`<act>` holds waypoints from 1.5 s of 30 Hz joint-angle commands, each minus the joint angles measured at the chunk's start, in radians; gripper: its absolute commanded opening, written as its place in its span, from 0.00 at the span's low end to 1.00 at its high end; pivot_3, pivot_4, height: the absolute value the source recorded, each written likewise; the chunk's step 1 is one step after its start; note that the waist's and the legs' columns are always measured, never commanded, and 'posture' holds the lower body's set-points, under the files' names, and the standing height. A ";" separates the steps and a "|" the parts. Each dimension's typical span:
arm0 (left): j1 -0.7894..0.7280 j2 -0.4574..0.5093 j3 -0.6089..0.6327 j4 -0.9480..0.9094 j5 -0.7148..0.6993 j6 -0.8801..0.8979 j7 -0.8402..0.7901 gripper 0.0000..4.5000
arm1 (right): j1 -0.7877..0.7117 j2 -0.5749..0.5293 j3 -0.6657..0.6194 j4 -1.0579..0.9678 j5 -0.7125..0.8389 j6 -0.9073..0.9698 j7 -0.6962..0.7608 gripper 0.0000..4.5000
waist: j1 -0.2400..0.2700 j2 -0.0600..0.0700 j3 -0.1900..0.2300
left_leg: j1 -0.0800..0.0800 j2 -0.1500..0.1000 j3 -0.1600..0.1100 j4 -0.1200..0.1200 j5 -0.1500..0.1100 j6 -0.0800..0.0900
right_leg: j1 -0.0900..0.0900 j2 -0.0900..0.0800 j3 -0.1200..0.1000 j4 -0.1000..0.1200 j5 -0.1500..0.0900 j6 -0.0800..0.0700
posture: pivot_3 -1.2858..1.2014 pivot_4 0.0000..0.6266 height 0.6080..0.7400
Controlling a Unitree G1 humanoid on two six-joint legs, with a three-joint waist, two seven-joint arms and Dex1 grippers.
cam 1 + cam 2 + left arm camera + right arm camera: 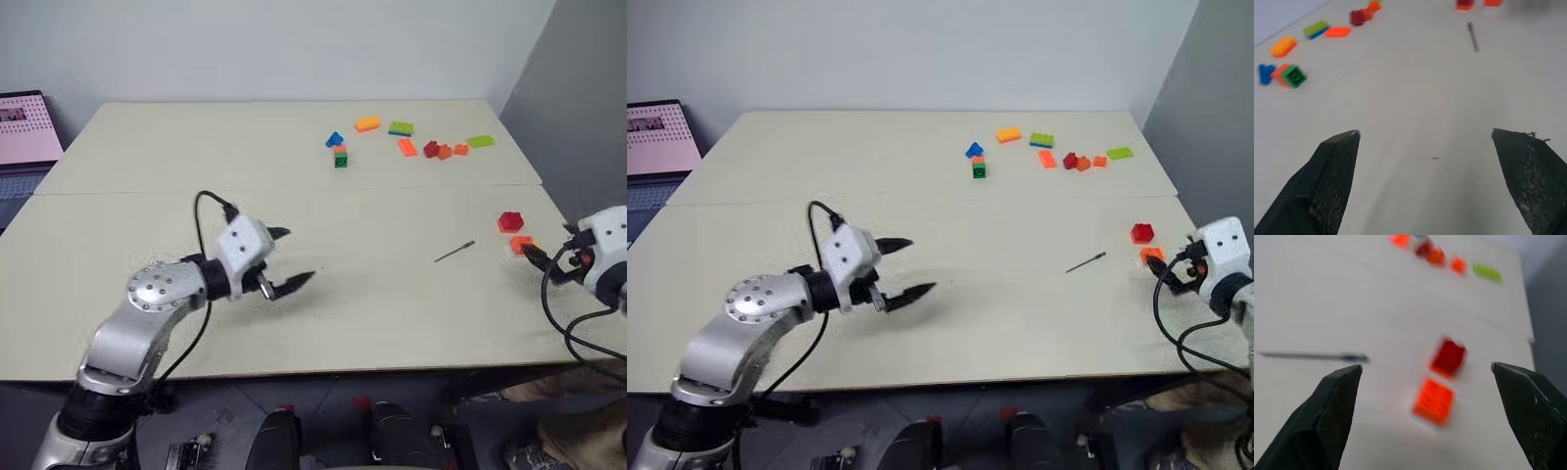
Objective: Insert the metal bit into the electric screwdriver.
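From the head camera: one metal bit [455, 252] lies flat on the table [147, 166], well right of centre, long axis running diagonally with its far end tipped toward the right edge. I can't spot the electric screwdriver anywhere on the tabletop. The right gripper [537, 260] sits at the table's right edge, clearly the nearer one, with the bit off to its left past a red brick [509, 221] and an orange brick [520, 244]. The left gripper [285, 259] hovers mid-table, fingers spread wide, empty.

Left wrist cam: both fingers [1332, 171] stand far apart with nothing between; the bit is way ahead, pointing roughly away.

Right wrist cam: fingers [1332, 411] wide, empty too. The bit lies crosswise just beyond one fingertip, the two bricks between the tips.

Farther back sits a loose cluster of roughly nine more toy bricks [400, 128].
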 commanded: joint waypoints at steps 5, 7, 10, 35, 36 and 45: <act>0.029 0.126 0.249 -0.095 -0.008 0.289 0.125 1.00 | -0.176 0.002 0.222 -0.182 0.158 0.041 0.273 1.00 | -0.005 -0.001 0.001 | 0.000 0.000 0.000 0.000 0.000 0.000 | 0.000 0.000 0.000 0.000 -0.002 -0.004 | 0.52 0.24 1.00; 0.052 0.141 0.321 -0.090 -0.018 0.388 0.141 1.00 | -0.260 0.037 0.301 -0.148 0.163 0.029 0.338 1.00 | -0.003 -0.004 0.002 | 0.000 -0.001 0.000 0.000 0.000 0.000 | 0.000 -0.001 -0.001 -0.001 -0.002 -0.004 | 0.52 0.24 1.00; 0.075 0.162 0.378 -0.086 -0.024 0.506 0.165 1.00 | -0.358 0.078 0.381 -0.073 0.133 -0.015 0.408 1.00 | -0.004 -0.008 0.005 | -0.001 0.000 -0.001 0.000 0.000 0.000 | 0.000 -0.001 -0.002 -0.001 -0.002 -0.004 | 0.52 0.24 1.00; -0.262 0.278 0.096 0.485 0.020 0.760 0.222 1.00 | -0.596 0.211 0.519 0.027 0.145 -0.004 0.644 1.00 | 0.020 -0.012 0.007 | -0.003 -0.001 -0.002 -0.002 0.000 -0.001 | -0.004 -0.002 -0.003 0.001 0.000 0.000 | 0.52 0.24 1.00; -0.272 0.278 0.087 0.497 0.022 0.760 0.222 1.00 | -0.596 0.212 0.519 0.028 0.143 -0.005 0.645 1.00 | 0.020 -0.012 0.007 | -0.003 -0.001 -0.002 -0.002 0.000 -0.001 | -0.004 -0.002 -0.003 0.001 0.000 0.000 | 0.52 0.24 1.00; -0.347 0.231 0.044 0.653 0.047 0.760 0.240 1.00 | -0.566 0.201 0.509 -0.025 0.147 0.013 0.632 1.00 | 0.020 -0.012 0.007 | -0.003 -0.001 -0.002 -0.002 0.000 -0.001 | -0.005 -0.002 -0.003 0.001 0.000 0.000 | 0.52 0.24 1.00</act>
